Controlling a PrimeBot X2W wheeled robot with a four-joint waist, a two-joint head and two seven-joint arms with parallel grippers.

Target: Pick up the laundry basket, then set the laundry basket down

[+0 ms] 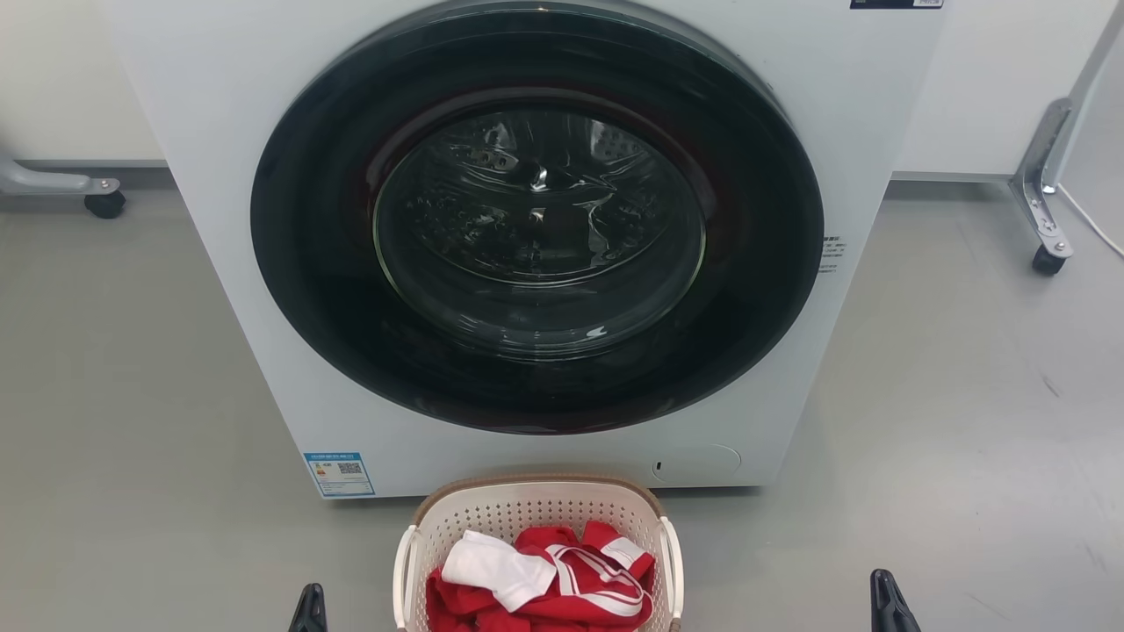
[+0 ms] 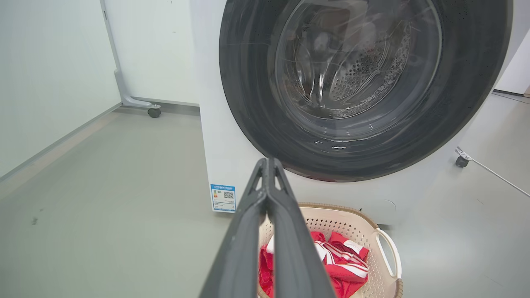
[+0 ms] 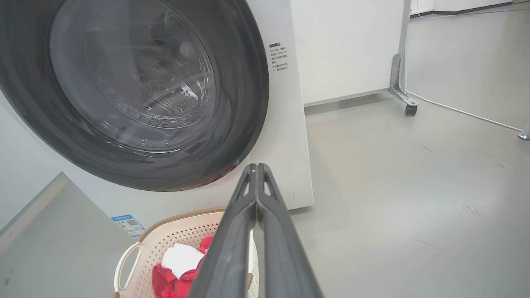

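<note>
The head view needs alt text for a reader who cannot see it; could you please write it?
A cream laundry basket of red and white clothes sits on the grey floor before a white washing machine, its round door closed. The left gripper and right gripper peek in at the bottom edge, either side of the basket.

Rising from the bottom edge: right gripper (image 3: 256, 167), two dark fingers (image 3: 232, 248) pressed together, tips meeting. Behind them at lower left, laundry basket (image 3: 174, 222) standing on the grey floor (image 3: 393, 186), just in front of the white washing machine (image 3: 290, 157). Inside, red clothes (image 3: 163, 283) under a white garment (image 3: 180, 258); one white handle (image 3: 120, 265) on the left side. Above, round dark door (image 3: 244, 103), closed, drum visible through the glass. Far right, a caster foot (image 3: 410, 109) and a white cable (image 3: 463, 114) on the floor.
</note>
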